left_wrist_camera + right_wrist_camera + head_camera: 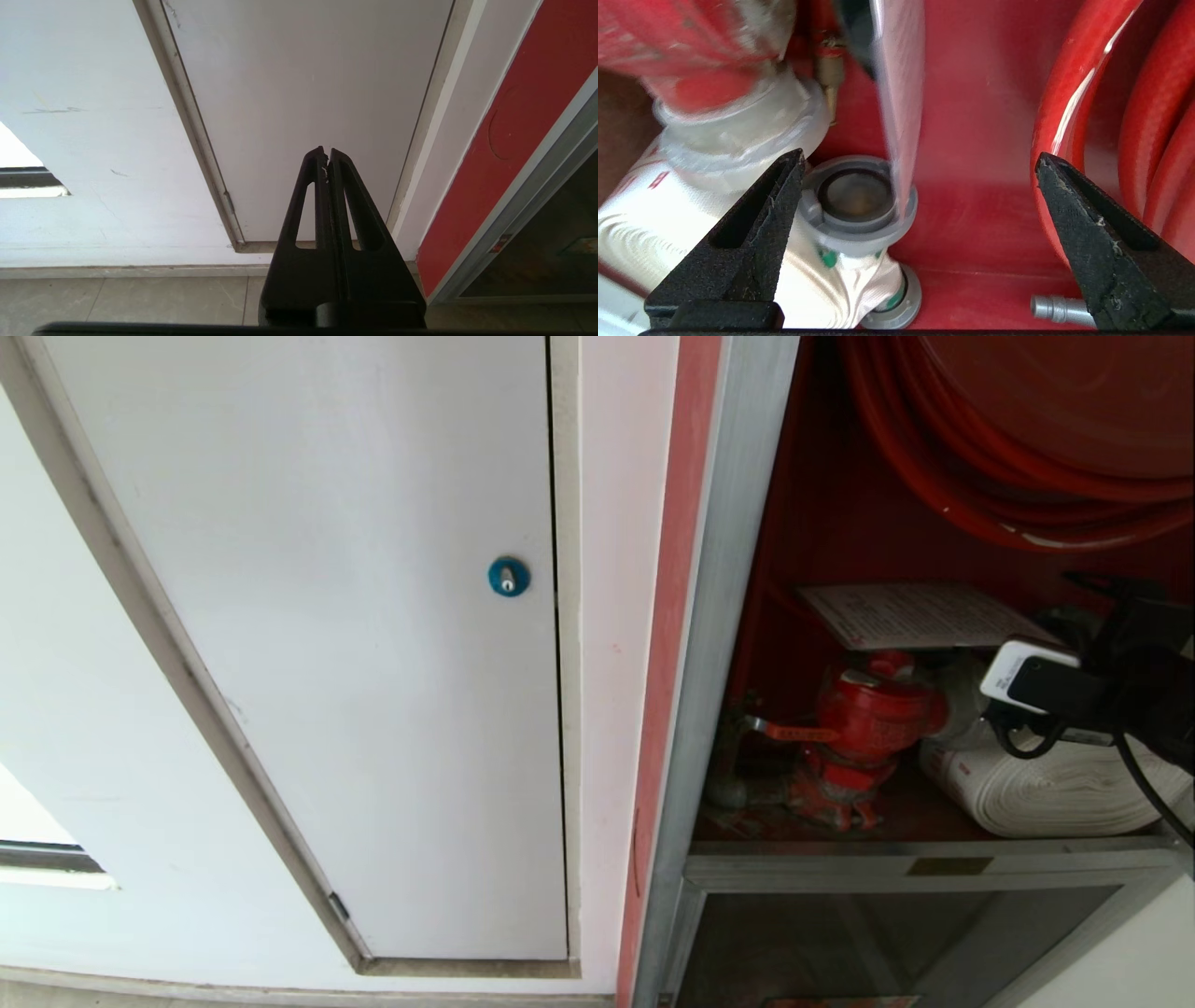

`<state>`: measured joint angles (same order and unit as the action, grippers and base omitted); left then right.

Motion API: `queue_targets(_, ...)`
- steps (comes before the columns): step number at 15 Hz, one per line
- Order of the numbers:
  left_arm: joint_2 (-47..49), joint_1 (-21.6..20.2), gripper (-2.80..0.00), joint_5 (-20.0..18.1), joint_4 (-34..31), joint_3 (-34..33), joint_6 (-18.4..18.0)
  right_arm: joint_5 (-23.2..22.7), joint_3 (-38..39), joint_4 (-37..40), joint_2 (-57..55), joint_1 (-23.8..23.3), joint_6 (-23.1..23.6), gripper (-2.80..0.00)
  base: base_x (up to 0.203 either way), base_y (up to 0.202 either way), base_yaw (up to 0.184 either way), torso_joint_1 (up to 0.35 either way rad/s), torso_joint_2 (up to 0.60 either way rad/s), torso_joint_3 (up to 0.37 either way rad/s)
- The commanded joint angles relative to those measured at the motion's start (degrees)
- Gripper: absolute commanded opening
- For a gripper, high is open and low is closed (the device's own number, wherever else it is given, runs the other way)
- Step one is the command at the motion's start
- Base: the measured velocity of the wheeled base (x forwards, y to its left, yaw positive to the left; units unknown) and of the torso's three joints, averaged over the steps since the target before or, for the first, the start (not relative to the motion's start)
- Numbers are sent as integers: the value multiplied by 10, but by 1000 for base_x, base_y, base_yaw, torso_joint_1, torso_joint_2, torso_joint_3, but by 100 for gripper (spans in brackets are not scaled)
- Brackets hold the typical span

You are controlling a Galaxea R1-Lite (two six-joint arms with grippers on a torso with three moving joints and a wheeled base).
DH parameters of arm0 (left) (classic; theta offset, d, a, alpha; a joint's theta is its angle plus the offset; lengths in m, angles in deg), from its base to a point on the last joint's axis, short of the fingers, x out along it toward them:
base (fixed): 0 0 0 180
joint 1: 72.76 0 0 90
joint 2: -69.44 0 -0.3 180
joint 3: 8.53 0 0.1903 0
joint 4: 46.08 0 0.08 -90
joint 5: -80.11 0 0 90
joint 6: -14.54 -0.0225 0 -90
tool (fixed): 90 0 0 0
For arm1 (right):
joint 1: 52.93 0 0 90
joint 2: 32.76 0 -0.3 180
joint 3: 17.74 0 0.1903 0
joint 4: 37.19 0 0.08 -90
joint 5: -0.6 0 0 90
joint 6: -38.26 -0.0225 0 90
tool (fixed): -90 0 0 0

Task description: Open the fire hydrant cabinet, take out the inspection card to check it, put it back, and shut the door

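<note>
While the cabinet (738, 616) stands open, one card (920, 614) lies flat on top of the single red valve (864, 728) in the red interior, its printed face up. One right end effector (920, 196) is inside the cabinet, released, its two fingers (752, 219) spread wide; in the right wrist view the card appears edge-on between them, touching neither. One rolled white hose (1055, 793) lies on the cabinet floor just beside the valve, with two grey couplings (857, 205) at its end. One coiled red hose (1008, 467) on its reel fills the upper part. Below the cabinet floor sits one lower glass door (887, 933). Left of the cabinet frame is one red strip (677, 616), then one white panel door (327, 616) with one blue round lock (509, 577). One left end effector (328, 156) is clenched on nothing, low before that panel door.
</note>
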<state>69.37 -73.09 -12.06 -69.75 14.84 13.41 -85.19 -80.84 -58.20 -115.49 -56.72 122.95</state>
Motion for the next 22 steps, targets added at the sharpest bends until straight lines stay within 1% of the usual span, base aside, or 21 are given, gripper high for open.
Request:
queue_targets(1, 1, 0, -280, 0, 0, 0, 0, 0, -14, -3, -16, 0, 5, 0, 0, 0, 0, 0, 0, 0)
queue_targets(9, 1, 0, -280, 0, 0, 0, 0, 1, -62, -3, -55, 0, 7, 0, 0, 0, 0, 0, 0, 0)
queue_targets(17, 1, 0, -280, 0, 0, 0, 0, 1, -78, -4, -79, -1, 15, 0, 0, 0, 0, 0, 0, 0)
queue_targets(18, 1, 0, -280, 0, 0, 0, 0, 1, -77, -4, -80, -2, 15, -280, 0, 0, 0, 0, 0, 0)
queue_targets(22, 1, 0, -280, 0, 0, 0, 0, 2, -80, -12, -87, -2, 21, -280, 0, 0, 0, 0, 0, 0)
